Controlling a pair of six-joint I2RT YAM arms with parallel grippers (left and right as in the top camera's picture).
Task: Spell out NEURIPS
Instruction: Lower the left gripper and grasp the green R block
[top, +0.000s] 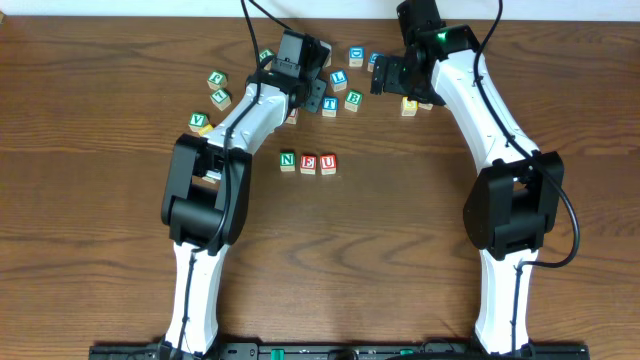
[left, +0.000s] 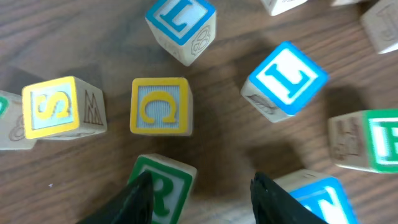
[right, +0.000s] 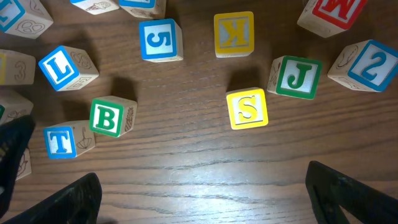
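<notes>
At the middle of the overhead view, 3 cubes sit in a close row on the table (top: 400, 230): green N (top: 288, 160), red E (top: 308, 162), red U (top: 328, 162). Further up, the left gripper (left: 202, 202) hangs part open, gripping nothing, with the green R (left: 163, 190) by its finger at the wrist view's lower left. At upper right, the right gripper (right: 202, 199) gapes wide and empty above a yellow S (right: 247, 109).

Wooden table (top: 400, 250), scattered alphabet cubes (top: 353, 100)
</notes>
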